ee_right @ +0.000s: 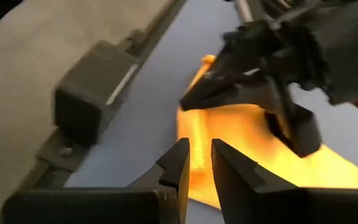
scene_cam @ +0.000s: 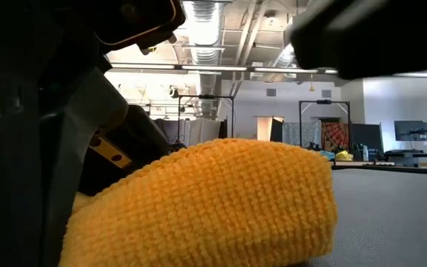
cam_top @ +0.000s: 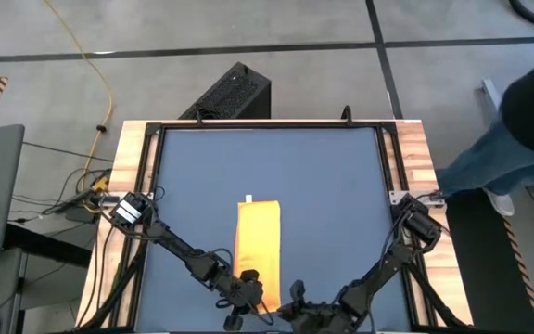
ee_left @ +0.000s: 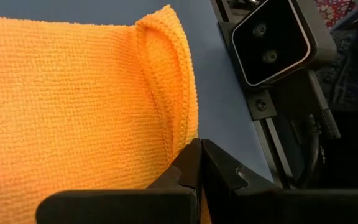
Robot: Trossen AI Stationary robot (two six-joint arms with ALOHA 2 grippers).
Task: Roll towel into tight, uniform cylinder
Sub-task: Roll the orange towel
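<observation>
Towel, a bright yellow soft knitted cloth folded into a long narrow strip with a small white tag at its far end, lies on the dark blue mat that covers the wood-edged worktop. Its long axis runs from the mat's near edge away toward the middle of the mat, and its near end sits right at that edge, where a first fold of cloth has been turned up into a low hump.

Both arms meet at that near end. The left claw is at the towel's near corner, its two dark fingers pressed together; from its wrist view the tips sit against the folded hem, though whether any cloth is caught between them I cannot tell. The right claw hovers just beside the same end, off the towel's other side, its fingers spread a little with nothing between them, pointing at the strip's edge.

The left claw is the nearer of the two, touching the cloth, while the right is close but apart. Since the strip stretches away from both claws, the roll would have to travel along that axis toward the tag end, which probably needs the right claw on the hump too, so both corners advance evenly.
</observation>
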